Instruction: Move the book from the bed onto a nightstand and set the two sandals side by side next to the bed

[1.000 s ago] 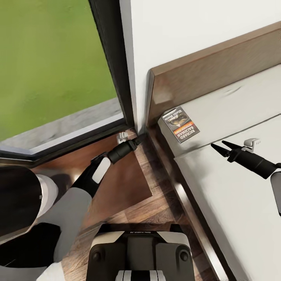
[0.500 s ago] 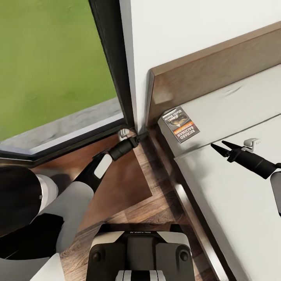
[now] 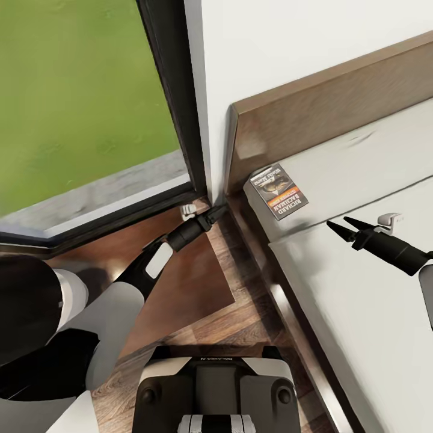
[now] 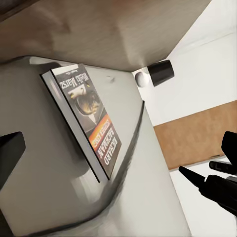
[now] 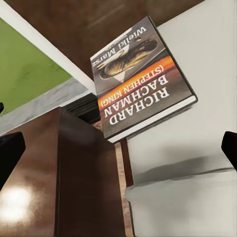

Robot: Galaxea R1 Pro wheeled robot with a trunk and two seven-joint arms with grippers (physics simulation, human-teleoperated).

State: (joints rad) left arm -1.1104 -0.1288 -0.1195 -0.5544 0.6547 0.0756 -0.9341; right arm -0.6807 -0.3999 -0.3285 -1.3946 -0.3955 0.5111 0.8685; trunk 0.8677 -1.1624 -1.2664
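The book [image 3: 279,192] lay at the bed [image 3: 361,288]'s corner by the headboard, right gripper [image 3: 340,227] poised near it, fingers apart, left gripper [image 3: 218,211]'s fingers unreadable — book-fetching step, needing a reach forward, then the nightstand [image 3: 180,270].

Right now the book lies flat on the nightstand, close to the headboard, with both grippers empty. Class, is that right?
Not quite. The book lies flat on the bed, at the mattress corner by the headboard, as the head view shows. The nightstand top is bare. The left gripper and right gripper do hold nothing.
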